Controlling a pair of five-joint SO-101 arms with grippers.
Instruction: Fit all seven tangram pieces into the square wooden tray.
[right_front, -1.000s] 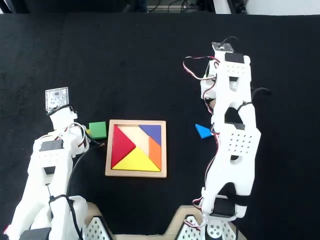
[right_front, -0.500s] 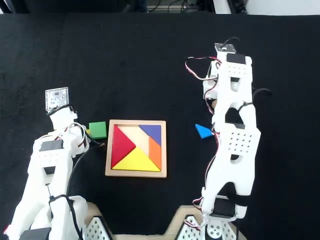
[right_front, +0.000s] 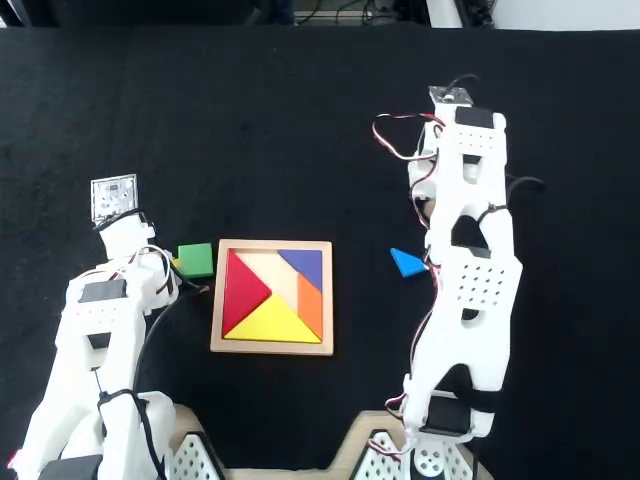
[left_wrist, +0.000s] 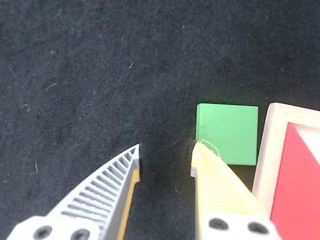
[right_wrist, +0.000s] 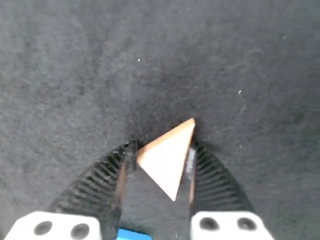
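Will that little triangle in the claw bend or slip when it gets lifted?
The little triangle looks like stiff, flat wood, so it probably won't bend. The right claw pinches a corner and a slanted edge, so it might twist or slip.

Robot lab: black-clothed table (right_front: 250, 120), loose cables (right_front: 340, 12).

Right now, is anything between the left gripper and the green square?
Nothing visible. The left gripper is open over bare black cloth, and the green square lies just past one fingertip, beside the wooden tray's rim.
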